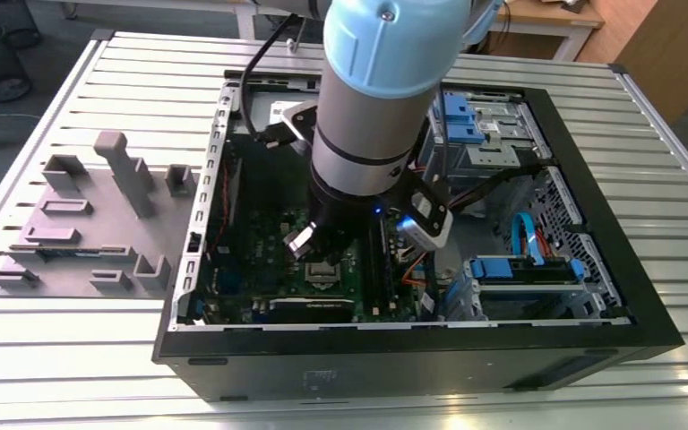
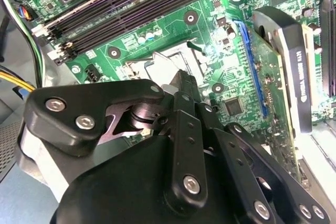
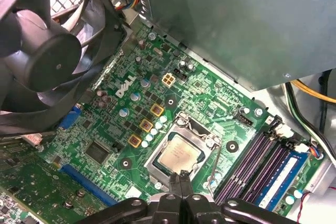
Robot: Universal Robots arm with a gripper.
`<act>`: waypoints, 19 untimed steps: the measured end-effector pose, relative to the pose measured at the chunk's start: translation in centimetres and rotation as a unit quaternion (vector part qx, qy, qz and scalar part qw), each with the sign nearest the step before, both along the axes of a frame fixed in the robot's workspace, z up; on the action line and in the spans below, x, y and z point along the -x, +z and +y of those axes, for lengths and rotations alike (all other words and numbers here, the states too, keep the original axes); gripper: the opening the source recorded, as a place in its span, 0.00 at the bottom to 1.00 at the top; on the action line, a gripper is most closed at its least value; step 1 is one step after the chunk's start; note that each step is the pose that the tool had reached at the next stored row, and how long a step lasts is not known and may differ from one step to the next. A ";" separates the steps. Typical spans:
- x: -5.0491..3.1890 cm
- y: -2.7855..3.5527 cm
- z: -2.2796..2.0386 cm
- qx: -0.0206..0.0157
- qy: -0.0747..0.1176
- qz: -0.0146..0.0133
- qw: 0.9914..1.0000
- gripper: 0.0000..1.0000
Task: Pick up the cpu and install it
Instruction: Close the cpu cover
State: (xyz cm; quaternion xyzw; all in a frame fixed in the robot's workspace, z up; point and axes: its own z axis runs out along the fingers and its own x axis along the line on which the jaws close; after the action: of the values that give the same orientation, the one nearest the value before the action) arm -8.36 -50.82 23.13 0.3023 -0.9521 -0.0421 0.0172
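Hovering over the socket (image 3: 181, 153), the gripper (image 3: 181, 178) was pinched shut, empty.
The cpu (image 3: 179, 155) lay seated in it, lower centre of frame.

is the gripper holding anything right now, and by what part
Nothing is held. The gripper has its tips closed together with nothing between them, just above the cpu, which lies in its socket on the motherboard.
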 end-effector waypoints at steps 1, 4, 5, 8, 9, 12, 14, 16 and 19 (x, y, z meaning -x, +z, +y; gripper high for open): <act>0.00 0.06 0.04 0.000 0.000 0.000 1.000 0.11; 0.00 0.27 0.18 0.000 0.000 0.000 1.000 0.11; 0.00 0.34 0.23 0.000 0.000 0.000 1.000 0.11; 0.00 0.55 0.38 0.000 0.000 0.000 1.000 0.11; 0.00 0.61 0.44 0.000 0.000 0.000 1.000 0.11; 0.00 0.80 0.62 0.000 0.000 0.000 1.000 0.11; 0.00 0.92 0.74 0.000 0.000 0.000 1.000 0.11; 0.00 1.01 0.87 0.000 0.000 0.000 1.000 0.11; 0.00 1.08 1.08 0.000 0.000 0.000 1.000 0.11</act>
State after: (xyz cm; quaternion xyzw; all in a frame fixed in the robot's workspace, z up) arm -8.36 -49.73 24.20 0.3023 -0.9521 -0.0422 0.0172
